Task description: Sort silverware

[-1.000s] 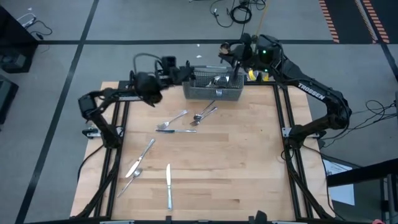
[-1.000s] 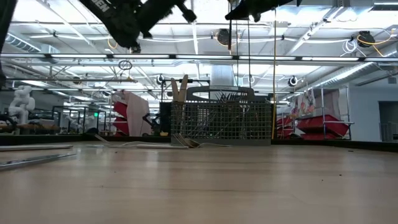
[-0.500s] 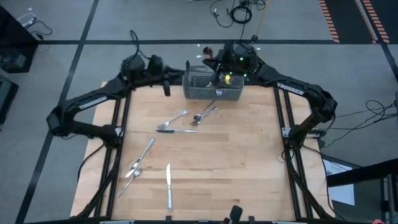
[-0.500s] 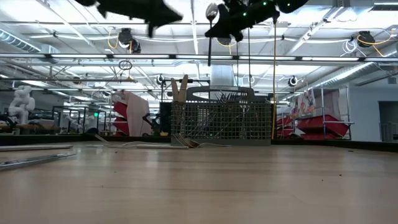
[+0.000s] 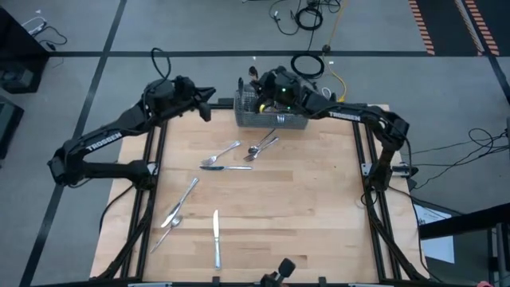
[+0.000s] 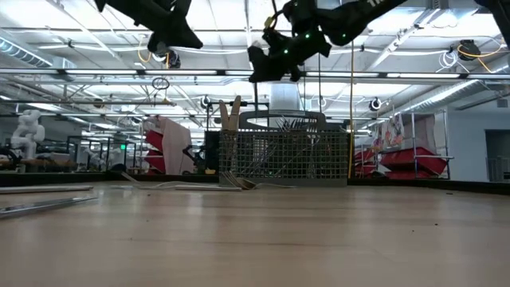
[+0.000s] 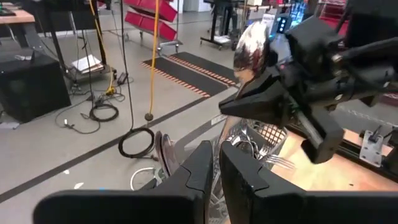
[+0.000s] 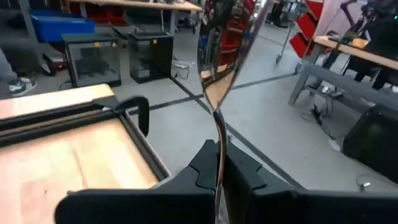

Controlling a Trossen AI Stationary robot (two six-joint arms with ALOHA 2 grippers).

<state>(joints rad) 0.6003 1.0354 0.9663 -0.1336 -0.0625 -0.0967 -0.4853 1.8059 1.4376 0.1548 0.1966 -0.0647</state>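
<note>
Only your right arm is now over the wire basket (image 5: 271,118) at twelve o'clock on the tabletop (image 5: 319,199). Your right hand (image 5: 256,82) is clamped on a spoon (image 8: 222,59), bowl upward, above the basket's eleven o'clock corner; a second ago it hung off the basket's one o'clock side, so it has swept across. Your left hand (image 5: 209,100) has drawn back to the left, fingers nearly together and empty, pointing at the basket. That suggests the spoon is about to drop into a compartment, though which one you cannot tell. Loose silverware (image 5: 239,155) lies unchanged: a cluster just below the basket, more toward seven o'clock.
</note>
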